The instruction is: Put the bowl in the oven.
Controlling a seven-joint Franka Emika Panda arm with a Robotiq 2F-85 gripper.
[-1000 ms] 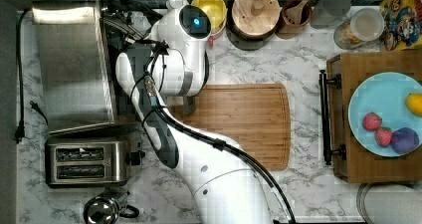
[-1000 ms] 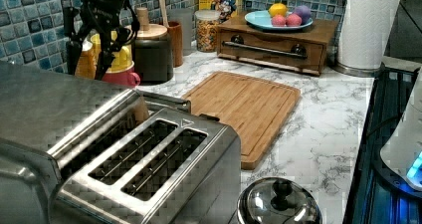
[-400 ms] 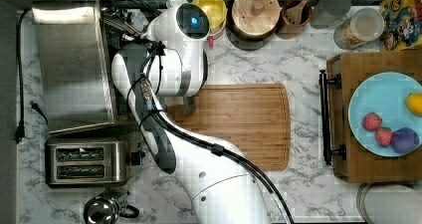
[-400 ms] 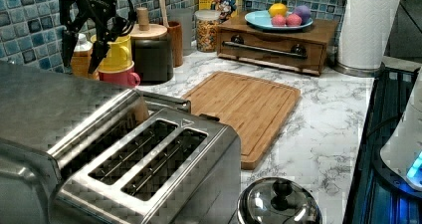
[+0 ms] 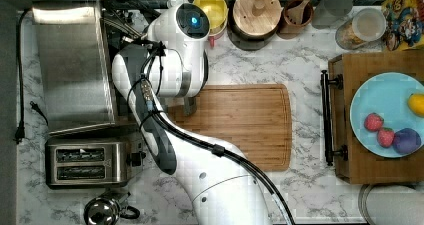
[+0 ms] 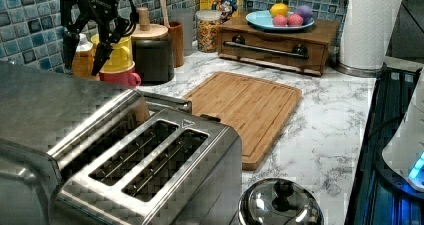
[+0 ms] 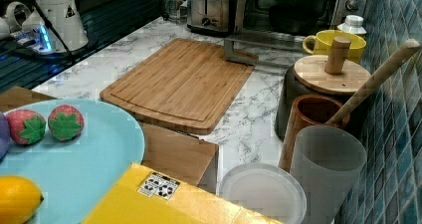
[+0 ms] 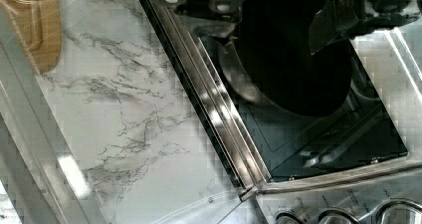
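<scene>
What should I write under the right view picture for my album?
A black bowl sits inside the toaster oven beyond the wooden cutting board.

- In the left view the gripper (image 6: pixel 85 50) has risen slightly, still in front of the yellow mug (image 6: pixel 117 52), by the tiled wall.
- Its spread fingers (image 6: pixel 101 58) now hang clear, holding nothing.
- In the top view the arm's white head (image 5: pixel 186 22) has hardly shifted.
</scene>
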